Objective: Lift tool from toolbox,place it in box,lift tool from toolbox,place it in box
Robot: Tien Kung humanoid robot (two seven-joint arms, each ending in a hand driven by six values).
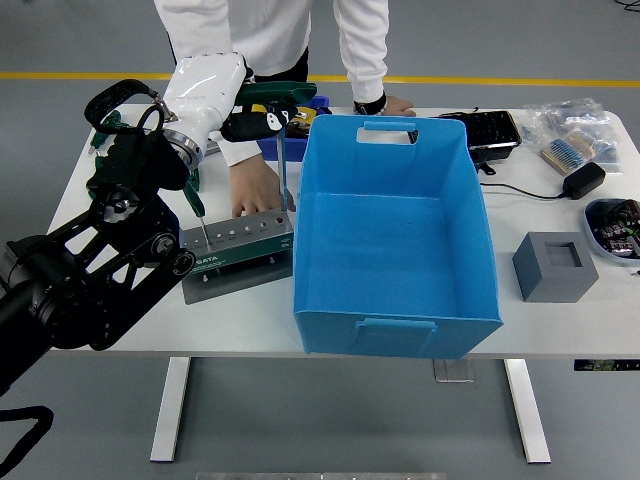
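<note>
My left hand (245,122), white-shelled with black fingers, is shut on the green T-handle (283,93) of a long tool. Its thin shaft (282,170) hangs straight down, the tip close over the grey-green toolbox (240,245) near its right end. A green-handled screwdriver (195,198) still stands in the toolbox's left end. A person's hand (254,188) presses on the toolbox from behind. The big blue box (398,318) stands open right of the toolbox, with nothing inside it.
The person leans over the far edge, the other hand (388,103) flat on the table behind the blue box. A small blue bin (312,102) sits behind my hand. A grey block (555,266), black tray (492,130), power adapter (583,180) and parts bags (570,125) lie right.
</note>
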